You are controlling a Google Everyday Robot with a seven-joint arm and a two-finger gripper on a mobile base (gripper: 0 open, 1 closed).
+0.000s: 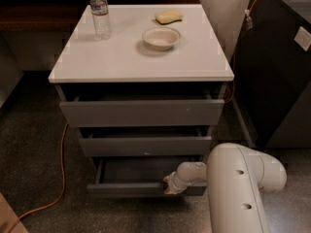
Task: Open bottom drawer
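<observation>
The bottom drawer [126,189] is the lowest grey front of the three in the white-topped cabinet [141,57]. It stands pulled out a little, and its plain grey tray interior [133,170] shows behind the front panel. My gripper [169,184] is at the top edge of this front panel, right of centre, at the end of my white arm [233,188], which comes in from the lower right. The arm hides the drawer's right end.
The top drawer [141,111] and the middle drawer [145,145] also stand slightly out. On the cabinet top are a water bottle [99,12], a white bowl [161,37] and a yellow sponge [169,16]. A dark cabinet [279,67] stands to the right. An orange cable [60,174] lies on the floor to the left.
</observation>
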